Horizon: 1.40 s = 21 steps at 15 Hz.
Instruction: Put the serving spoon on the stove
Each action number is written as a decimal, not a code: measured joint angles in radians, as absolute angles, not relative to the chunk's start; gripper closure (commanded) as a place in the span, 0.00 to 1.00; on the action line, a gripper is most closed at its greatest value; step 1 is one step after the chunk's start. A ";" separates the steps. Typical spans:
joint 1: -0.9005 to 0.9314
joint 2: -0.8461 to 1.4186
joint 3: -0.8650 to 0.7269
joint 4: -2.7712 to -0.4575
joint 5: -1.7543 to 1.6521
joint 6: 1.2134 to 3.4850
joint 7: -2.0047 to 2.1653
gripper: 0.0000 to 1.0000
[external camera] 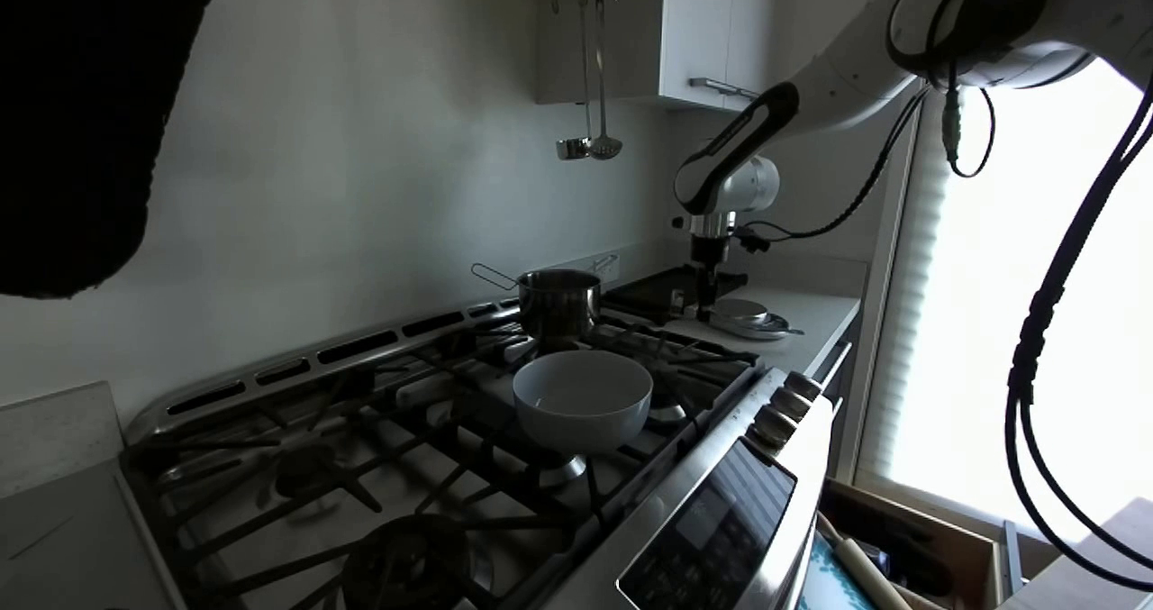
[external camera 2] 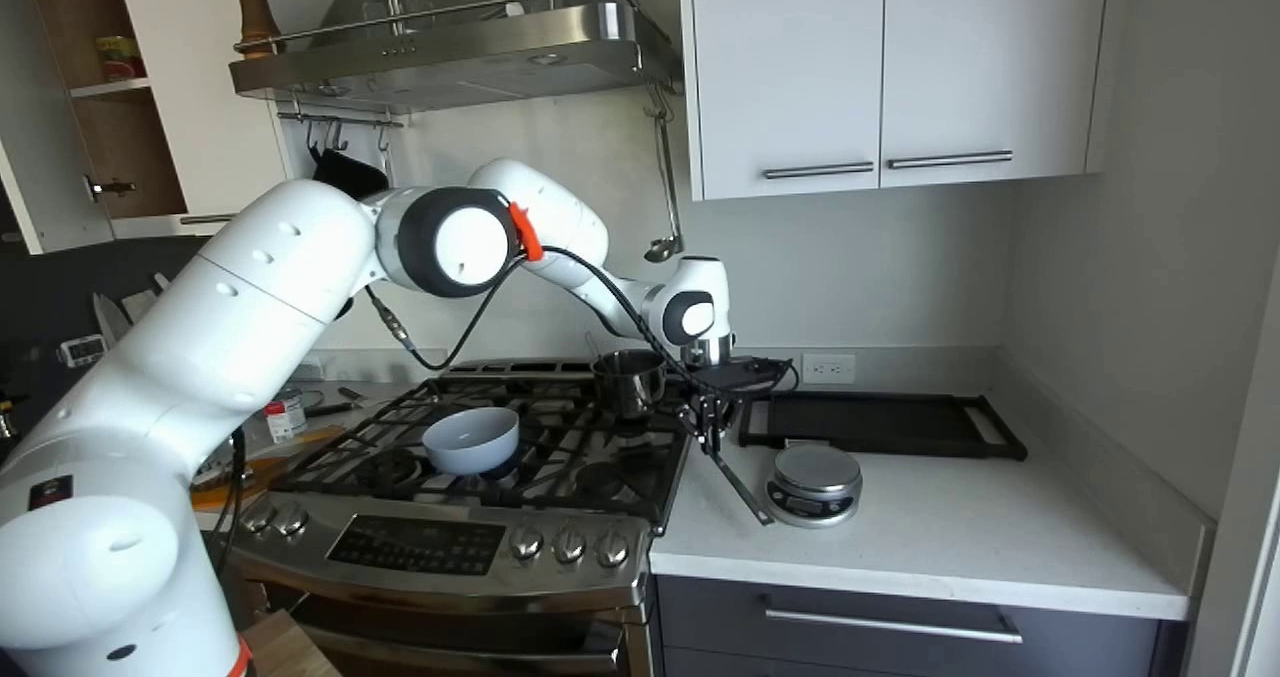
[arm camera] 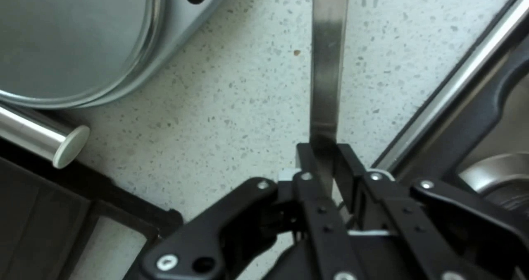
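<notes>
The serving spoon shows as a long flat metal handle (arm camera: 329,56), also in an exterior view (external camera 2: 740,487); its bowl end is hidden behind my gripper. My gripper (arm camera: 323,147) has both fingertips against the sides of the handle and is shut on it. In both exterior views the gripper (external camera: 705,313) (external camera 2: 711,442) points down, low over the counter beside the stove. I cannot tell whether the spoon touches the counter. The stove (external camera: 649,520) (external camera 2: 430,582) has black grates and a steel front; its steel edge (arm camera: 458,85) runs right of the gripper in the wrist view.
A white bowl (external camera: 584,403) (external camera 2: 470,442) and a steel pot (external camera: 560,308) (external camera 2: 628,387) stand on the grates, the pot close to the gripper. A round scale (external camera 2: 815,482) (arm camera: 74,40) and a black griddle (external camera 2: 870,422) (arm camera: 41,214) lie on the counter. Utensils (external camera 2: 672,187) hang above.
</notes>
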<state>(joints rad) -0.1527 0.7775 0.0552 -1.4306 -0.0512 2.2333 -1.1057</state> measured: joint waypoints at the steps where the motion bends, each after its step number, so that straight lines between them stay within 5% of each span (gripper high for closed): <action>1: -0.153 0.756 0.060 -1.441 -0.051 2.220 -1.119 0.95; 19: -0.140 0.561 0.068 -1.584 -0.057 2.177 -1.335 0.95; 21: -0.140 0.572 0.060 -1.584 -0.056 2.203 -1.317 0.55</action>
